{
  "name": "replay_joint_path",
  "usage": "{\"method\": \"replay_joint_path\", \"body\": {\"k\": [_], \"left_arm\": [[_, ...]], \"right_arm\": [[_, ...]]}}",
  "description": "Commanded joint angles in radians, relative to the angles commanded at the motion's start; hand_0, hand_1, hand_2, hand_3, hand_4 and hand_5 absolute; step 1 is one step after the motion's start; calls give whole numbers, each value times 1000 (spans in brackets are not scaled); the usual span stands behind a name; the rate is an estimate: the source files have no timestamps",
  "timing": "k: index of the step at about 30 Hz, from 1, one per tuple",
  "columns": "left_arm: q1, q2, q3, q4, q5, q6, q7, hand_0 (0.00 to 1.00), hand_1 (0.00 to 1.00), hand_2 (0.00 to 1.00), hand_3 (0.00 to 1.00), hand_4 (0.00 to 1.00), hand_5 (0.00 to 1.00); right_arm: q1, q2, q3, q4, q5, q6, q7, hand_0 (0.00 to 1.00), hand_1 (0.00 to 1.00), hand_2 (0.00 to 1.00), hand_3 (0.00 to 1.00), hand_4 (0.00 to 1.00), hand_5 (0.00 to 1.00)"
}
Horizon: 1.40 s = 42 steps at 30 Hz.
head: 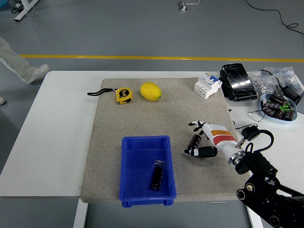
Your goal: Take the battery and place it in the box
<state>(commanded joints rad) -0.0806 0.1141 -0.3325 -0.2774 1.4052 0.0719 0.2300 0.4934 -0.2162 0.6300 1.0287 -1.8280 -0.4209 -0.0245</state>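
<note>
A dark cylindrical battery [195, 141] lies on the grey mat [142, 118], right of the blue box [131, 164]. My right hand [190, 138] is low over the mat with the battery between its thumb [198, 152] and its spread fingers [195, 125]; the fingers are not closed on it. Another dark battery [157, 176] lies inside the box a little right of its middle. My left arm is out of view.
A yellow tape measure [123, 95] and a lemon [150, 91] sit at the mat's far side. A white breaker [207, 85], a black pack [238, 81], bagged parts [275, 78] and a bowl of components [278, 105] crowd the right. A person's leg [21, 64] shows top left.
</note>
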Motion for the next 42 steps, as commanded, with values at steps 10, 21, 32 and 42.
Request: {"method": "replay_joint_path", "body": {"k": [10,21,32,42], "left_arm": [[-2,2,-1,-1,2,-4,-1,735,707,762,659,668,718],[-7,0,-6,0,11,-8,-4,734,707,762,660,669,718],[-3,-1,5,2,-11,1,-5,733,707,762,659,669,720],[-2,-1,8,3,-19,5,-6,733,706,762,660,667,720]], "right_arm": [[-1,2,-7,-17,6,-16,10,281,441,530,623,938,294],[3,3,-7,-20,-4,-22,7,214,415,508,584,872,269],[12,-19,37,74,-34,-30,-19,193,403,502,573,864,270],[16,-55,65,316,-101,-35,-69,203,414,503,575,833,249]]}}
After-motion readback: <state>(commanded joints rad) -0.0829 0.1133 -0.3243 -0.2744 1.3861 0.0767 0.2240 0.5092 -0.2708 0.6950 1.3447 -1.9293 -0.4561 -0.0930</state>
